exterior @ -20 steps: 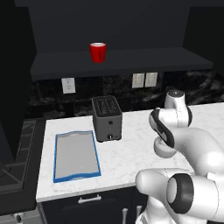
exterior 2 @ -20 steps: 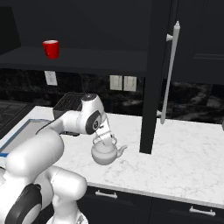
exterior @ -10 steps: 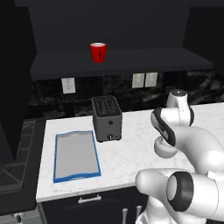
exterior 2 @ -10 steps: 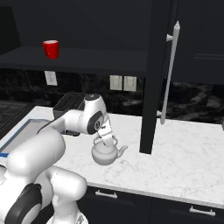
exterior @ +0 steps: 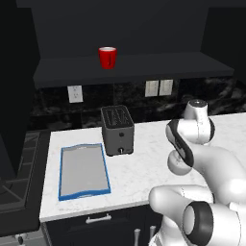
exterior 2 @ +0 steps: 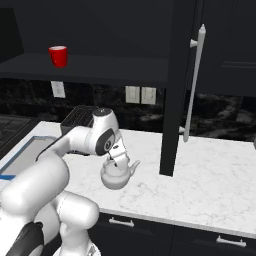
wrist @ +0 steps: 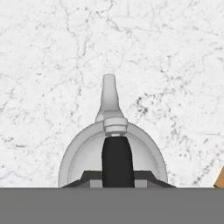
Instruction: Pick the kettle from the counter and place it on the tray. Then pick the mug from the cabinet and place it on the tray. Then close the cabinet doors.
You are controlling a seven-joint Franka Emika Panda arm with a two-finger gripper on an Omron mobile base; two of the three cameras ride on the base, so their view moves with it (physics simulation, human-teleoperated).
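The silvery-white kettle (exterior 2: 116, 176) stands on the white marble counter (exterior 2: 210, 170), spout pointing right. My gripper (exterior 2: 118, 160) reaches down over it, its jaws shut on the arched black handle. From the hand view I look straight down on the kettle (wrist: 87, 153), with its knobbed lid and spout ahead and the gripper (wrist: 116, 177) clamped on the handle. The blue-rimmed tray (exterior: 84, 170) lies at the counter's left end. A red mug (exterior: 107, 57) stands on the shelf of the dark cabinet (exterior: 144, 65); it shows as well in the right base view, mug (exterior 2: 58, 56).
A dark grey toaster (exterior: 117, 129) stands just right of the tray, between it and the kettle. An open cabinet door (exterior 2: 172, 85) with a long silver handle (exterior 2: 196, 85) juts out right of the kettle. A stove top (exterior: 19, 168) lies left of the counter.
The jaws have closed from wide open onto the kettle's handle. The arm and the kettle have barely shifted.
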